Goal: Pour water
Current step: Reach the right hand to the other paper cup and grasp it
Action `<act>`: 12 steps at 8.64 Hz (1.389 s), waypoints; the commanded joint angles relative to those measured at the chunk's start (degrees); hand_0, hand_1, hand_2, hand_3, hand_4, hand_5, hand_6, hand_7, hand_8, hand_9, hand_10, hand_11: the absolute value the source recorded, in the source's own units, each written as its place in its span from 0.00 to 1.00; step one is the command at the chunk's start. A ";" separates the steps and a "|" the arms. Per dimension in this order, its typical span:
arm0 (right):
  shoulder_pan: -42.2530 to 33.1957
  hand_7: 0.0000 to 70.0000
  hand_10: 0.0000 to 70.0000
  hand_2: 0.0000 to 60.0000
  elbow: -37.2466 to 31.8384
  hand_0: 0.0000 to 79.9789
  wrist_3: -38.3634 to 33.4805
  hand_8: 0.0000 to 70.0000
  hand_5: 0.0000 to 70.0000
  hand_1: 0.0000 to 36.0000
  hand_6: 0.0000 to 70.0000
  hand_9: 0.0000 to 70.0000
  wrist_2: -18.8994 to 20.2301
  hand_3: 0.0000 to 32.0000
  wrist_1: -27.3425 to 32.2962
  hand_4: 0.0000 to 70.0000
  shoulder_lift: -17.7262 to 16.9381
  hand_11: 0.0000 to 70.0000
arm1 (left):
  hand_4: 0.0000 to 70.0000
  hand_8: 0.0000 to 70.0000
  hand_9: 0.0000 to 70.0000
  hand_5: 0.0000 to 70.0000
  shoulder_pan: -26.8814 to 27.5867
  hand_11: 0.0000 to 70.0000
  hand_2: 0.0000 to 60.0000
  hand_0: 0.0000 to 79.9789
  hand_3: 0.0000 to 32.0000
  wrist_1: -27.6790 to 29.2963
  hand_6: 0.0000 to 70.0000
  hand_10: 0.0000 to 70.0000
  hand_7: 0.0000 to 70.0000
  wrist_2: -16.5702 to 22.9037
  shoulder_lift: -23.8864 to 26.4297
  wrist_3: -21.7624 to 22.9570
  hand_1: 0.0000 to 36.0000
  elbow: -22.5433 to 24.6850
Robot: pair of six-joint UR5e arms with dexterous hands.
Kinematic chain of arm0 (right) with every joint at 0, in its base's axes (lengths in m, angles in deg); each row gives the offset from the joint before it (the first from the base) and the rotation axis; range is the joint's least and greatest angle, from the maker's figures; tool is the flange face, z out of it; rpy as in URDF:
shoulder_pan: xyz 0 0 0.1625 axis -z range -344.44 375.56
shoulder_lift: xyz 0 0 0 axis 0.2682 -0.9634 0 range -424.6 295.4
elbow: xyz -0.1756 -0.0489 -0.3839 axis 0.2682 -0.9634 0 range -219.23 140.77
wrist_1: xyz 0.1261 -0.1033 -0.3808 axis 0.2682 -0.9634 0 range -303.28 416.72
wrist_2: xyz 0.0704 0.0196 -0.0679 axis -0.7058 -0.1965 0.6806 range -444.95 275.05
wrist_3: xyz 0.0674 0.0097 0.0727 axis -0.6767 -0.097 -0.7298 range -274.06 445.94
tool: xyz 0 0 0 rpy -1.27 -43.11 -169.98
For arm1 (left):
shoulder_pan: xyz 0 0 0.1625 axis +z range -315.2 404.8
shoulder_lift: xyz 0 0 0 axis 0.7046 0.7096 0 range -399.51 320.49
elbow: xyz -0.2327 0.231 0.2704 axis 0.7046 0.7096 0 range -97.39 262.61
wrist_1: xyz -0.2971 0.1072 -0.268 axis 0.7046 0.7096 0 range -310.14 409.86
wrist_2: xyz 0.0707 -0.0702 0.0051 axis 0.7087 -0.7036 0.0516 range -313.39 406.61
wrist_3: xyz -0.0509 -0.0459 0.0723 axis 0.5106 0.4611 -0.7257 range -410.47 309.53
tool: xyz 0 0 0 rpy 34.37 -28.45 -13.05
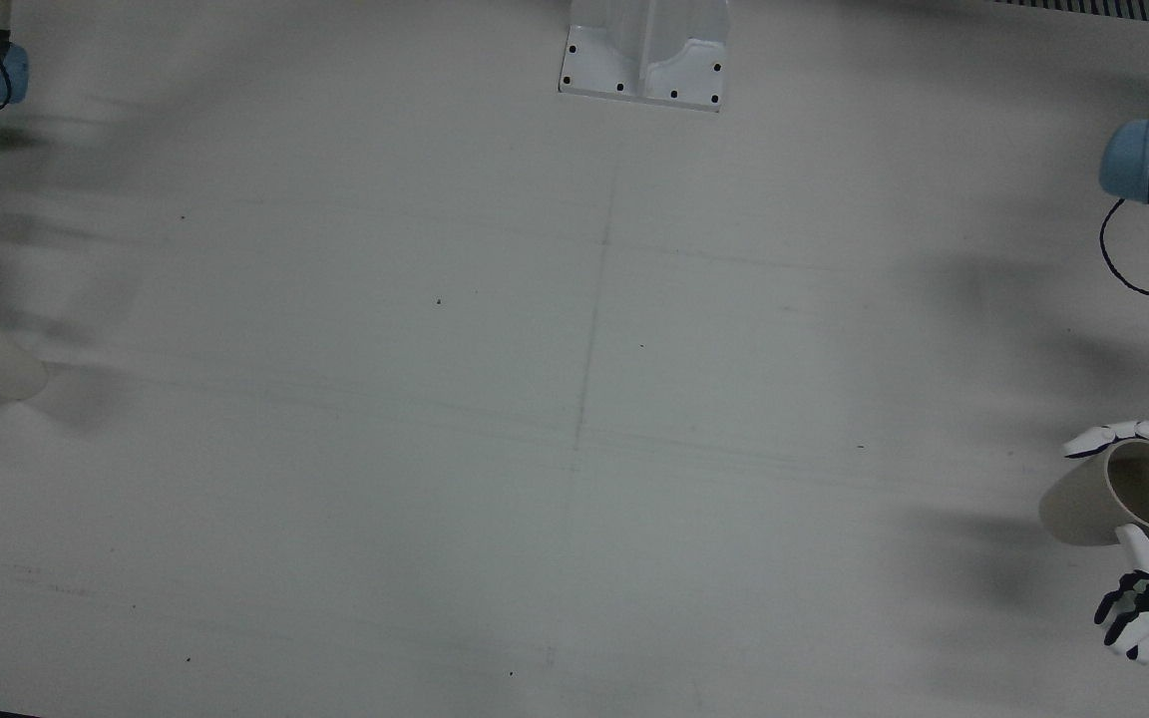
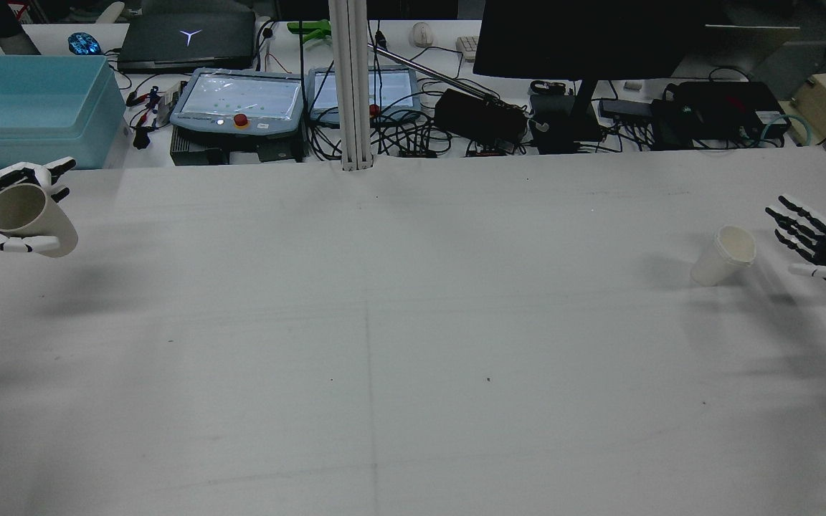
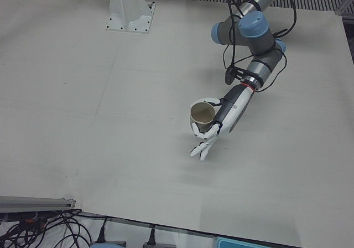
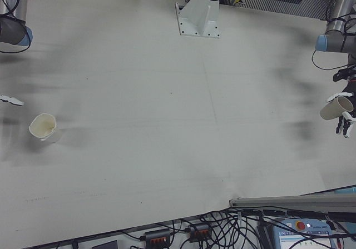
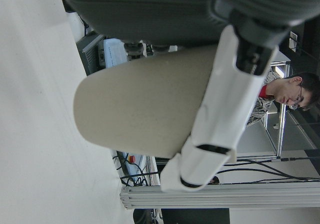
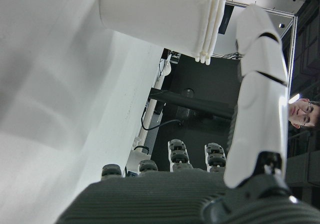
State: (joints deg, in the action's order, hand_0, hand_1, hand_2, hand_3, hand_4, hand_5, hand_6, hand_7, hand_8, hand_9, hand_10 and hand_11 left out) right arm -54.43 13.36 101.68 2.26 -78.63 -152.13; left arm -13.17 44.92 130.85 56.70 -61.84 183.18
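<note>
**A robotics lab station**

You're working in a robotics lab: a broad white surface with a pedestal bolted to it, two teach pendants, a laptop, a monitor, tangled cables and an aluminium camera post behind.

The table is a plain pale grey-white, marked only by a faint darker seam down its middle and a few small dark specks; the left hand and the right hand are both black with white finger segments. The held cup is beige; the standing cup is off-white, creamy inside; the arm joints carry light-blue caps; a bin beyond the table is turquoise.
</note>
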 commanded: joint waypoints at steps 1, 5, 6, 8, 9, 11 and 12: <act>2.84 0.07 0.00 0.19 1.11 0.69 5.42 0.01 0.10 0.71 0.14 0.00 -0.02 0.00 0.26 0.00 -0.54 0.00 | 0.25 0.01 0.00 1.00 -0.04 0.13 1.00 1.00 0.00 -0.34 0.13 0.04 0.11 -0.31 -0.06 0.12 1.00 0.42; 5.91 0.15 0.00 0.51 3.57 0.72 9.30 0.02 0.12 0.88 0.17 0.01 -0.90 0.00 -0.87 0.00 0.16 0.00 | 0.22 0.02 0.00 1.00 -0.13 0.14 1.00 1.00 0.00 0.45 0.13 0.05 0.11 -0.92 -0.85 0.64 1.00 0.33; 6.53 0.18 0.00 0.52 3.83 0.72 9.92 0.02 0.12 0.88 0.18 0.02 -0.99 0.00 -1.40 0.00 0.42 0.00 | 0.22 0.02 0.00 1.00 -0.13 0.14 1.00 1.00 0.00 0.97 0.13 0.04 0.10 -1.10 -1.46 0.65 1.00 0.33; 7.24 0.22 0.00 0.49 6.11 0.72 11.41 0.02 0.12 0.87 0.19 0.02 -0.99 0.00 -3.94 0.00 0.60 0.00 | 0.21 0.02 0.00 1.00 -0.13 0.14 1.00 1.00 0.00 1.85 0.12 0.04 0.10 -1.10 -2.52 0.65 1.00 0.42; 7.67 0.22 0.00 0.47 6.64 0.72 11.94 0.02 0.12 0.85 0.19 0.02 -1.16 0.02 -4.30 0.00 0.60 0.00 | 0.21 0.01 0.00 1.00 -0.13 0.14 1.00 1.00 0.00 1.94 0.12 0.04 0.10 -1.10 -2.52 0.65 1.00 0.42; 10.30 0.36 0.00 0.61 10.23 0.73 12.03 0.05 0.14 0.92 0.25 0.10 -4.23 0.00 -7.79 0.00 0.60 0.00 | 0.20 0.01 0.00 1.00 -0.13 0.14 1.00 1.00 0.00 2.47 0.12 0.04 0.10 -1.10 -2.96 0.74 1.00 0.42; 11.71 0.61 0.00 0.77 13.38 0.79 12.29 0.19 0.18 1.00 0.40 0.30 -4.33 0.00 -12.69 0.12 0.60 0.00 | 0.19 0.01 0.00 1.00 -0.13 0.13 1.00 1.00 0.00 2.99 0.11 0.04 0.09 -1.10 -3.66 0.74 1.00 0.42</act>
State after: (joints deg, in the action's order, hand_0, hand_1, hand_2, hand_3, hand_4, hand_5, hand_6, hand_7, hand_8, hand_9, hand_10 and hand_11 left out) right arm -45.67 21.50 113.57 -0.43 -83.99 -151.51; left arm -13.33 47.02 129.76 54.07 -61.17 183.59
